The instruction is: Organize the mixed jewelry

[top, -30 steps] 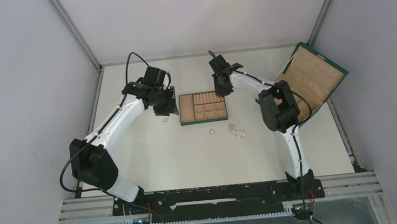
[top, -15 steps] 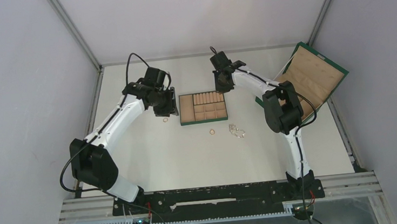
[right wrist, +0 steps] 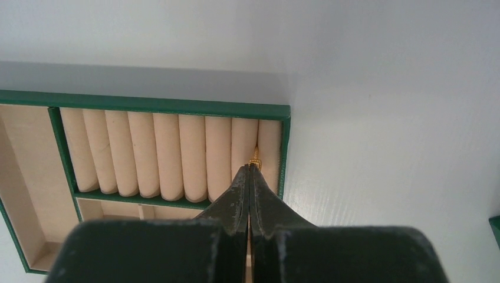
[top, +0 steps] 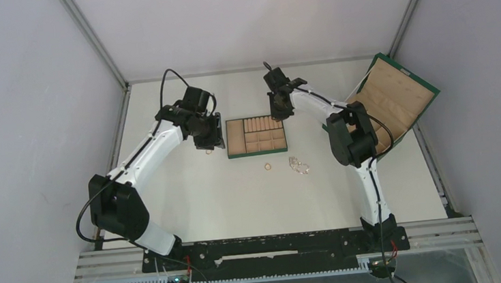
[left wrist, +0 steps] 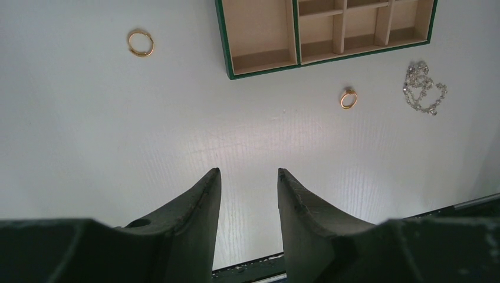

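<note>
Two thin gold rings lie on the table: one (left wrist: 140, 43) left of the tray, also in the top view (top: 208, 152), and one (left wrist: 348, 98) in front of the tray, also in the top view (top: 268, 166). A silvery chain tangle (left wrist: 424, 94) lies to its right, also in the top view (top: 298, 166). My left gripper (left wrist: 249, 174) is open and empty, above the table left of the tray (top: 210, 137). My right gripper (right wrist: 250, 166) is shut on a small gold piece (right wrist: 256, 156), held at the rightmost gap of the tray's ring rolls (right wrist: 165, 153).
The tan compartmented tray with green edge (top: 257, 153) sits mid-table, also in the left wrist view (left wrist: 259, 69) and the right wrist view (right wrist: 284, 147). A large green box with tan lining (top: 394, 95) stands open at the right. Walls enclose the table.
My right gripper shifted slightly away and back over the tray's far right corner. The left arm barely moved. The jewelry on the table stayed put.
</note>
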Tool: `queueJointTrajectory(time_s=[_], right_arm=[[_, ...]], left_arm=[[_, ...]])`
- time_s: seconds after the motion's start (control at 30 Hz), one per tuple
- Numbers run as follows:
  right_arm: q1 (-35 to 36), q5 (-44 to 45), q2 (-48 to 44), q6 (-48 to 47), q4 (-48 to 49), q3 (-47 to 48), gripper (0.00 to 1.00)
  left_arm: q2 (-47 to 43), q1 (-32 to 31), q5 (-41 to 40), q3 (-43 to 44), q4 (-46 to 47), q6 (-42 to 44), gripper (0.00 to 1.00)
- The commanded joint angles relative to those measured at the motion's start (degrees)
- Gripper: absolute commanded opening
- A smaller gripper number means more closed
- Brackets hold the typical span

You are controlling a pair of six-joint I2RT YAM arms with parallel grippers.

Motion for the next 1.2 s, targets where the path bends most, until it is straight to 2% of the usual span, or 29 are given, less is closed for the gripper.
queueJointTrajectory(time_s=[0.0,0.67,0.9,1.17], right_arm=[[-0.5,0.3,0.3,0.8,-0.7,1.2,0.00],[-1.0,-1.7,-5.1,1.7,-0.6,0.5,0.00],[-1.5,-1.4,-3.0,1.6,-1.6,2.6,0.00],[-1.0,-1.8,-1.5,2.0,-1.6,0.0,0.00]], left_arm=[[-0.5,-0.2,1.4,0.1,0.5,1.3,0.45],[1.9,-0.1,1.2,4.1,-0.2,1.8,0.46],[2.7,-0.1,1.2,4.6,-1.0,2.1,0.45],[3.0,-0.1,0.9,4.5,-1.0,2.4,0.45]])
